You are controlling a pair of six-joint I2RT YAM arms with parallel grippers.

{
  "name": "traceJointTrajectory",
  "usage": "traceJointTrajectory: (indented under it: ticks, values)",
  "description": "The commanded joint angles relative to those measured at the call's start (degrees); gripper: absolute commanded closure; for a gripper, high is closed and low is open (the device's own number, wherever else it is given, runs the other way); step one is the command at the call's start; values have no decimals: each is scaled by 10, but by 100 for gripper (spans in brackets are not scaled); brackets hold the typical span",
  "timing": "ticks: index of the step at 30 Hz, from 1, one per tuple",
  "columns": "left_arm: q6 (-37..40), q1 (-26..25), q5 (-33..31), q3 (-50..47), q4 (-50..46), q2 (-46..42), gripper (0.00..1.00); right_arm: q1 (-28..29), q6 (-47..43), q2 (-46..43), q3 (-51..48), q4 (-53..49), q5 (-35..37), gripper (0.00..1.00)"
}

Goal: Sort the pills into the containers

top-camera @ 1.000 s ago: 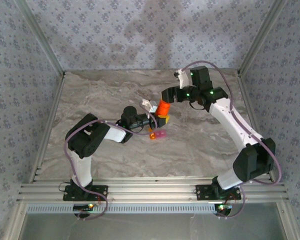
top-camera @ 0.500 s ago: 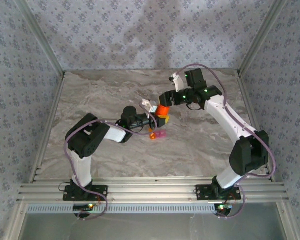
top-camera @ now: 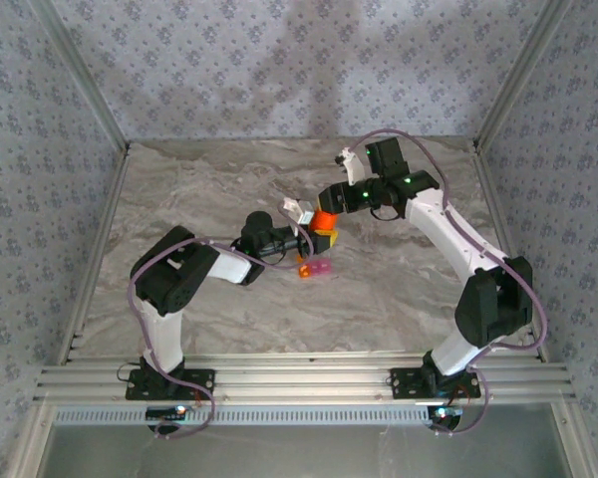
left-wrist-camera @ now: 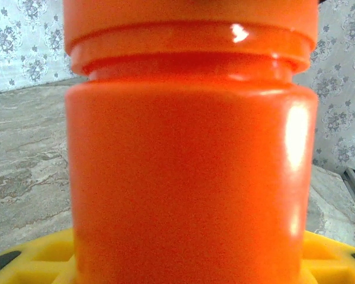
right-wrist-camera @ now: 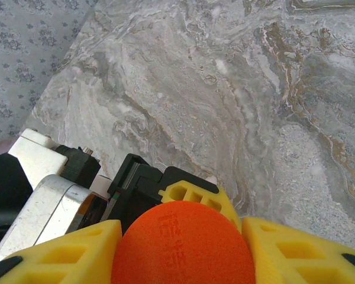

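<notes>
At mid-table, left claw [top-camera: 323,237] and right claw [right-wrist-camera: 182,245] both tight on orange bottle [left-wrist-camera: 189,165].

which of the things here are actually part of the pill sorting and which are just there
In the job: orange box and pink box, joined side by side; orange bottle, held by the left jaws, right jaws on its cap.
Just surroundings: marble table, patterned walls, aluminium rails.
</notes>
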Motion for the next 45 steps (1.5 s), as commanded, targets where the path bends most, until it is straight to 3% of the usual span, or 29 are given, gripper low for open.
traceJointTrajectory:
  ticks: [1,6,13,20,25,32,35,40,45]
  values:
    - [1,-3,13,15,34,-12,100,8,10,-1,-1,-4,10,52]
    - [-3,-3,7,32,39,-16,100,19,53,-7,-22,9,50,59]
    - [46,-8,-6,50,-52,-61,100,40,157,-24,-78,58,121,60]
    - [70,-23,-51,40,-20,-58,100,76,235,-37,-115,97,174,60]
    - [68,-26,-60,37,-8,-50,100,74,257,-43,-112,107,158,57]
    - [47,-25,-61,55,25,-20,100,38,234,-60,-71,70,113,33]
    - [53,-26,-56,59,18,-20,100,17,227,-85,-68,71,90,27]
    - [62,-20,-25,67,-14,-28,100,-14,205,-120,-60,57,48,24]
    - [56,-2,19,67,-49,-41,100,-49,120,-136,-46,39,23,25]
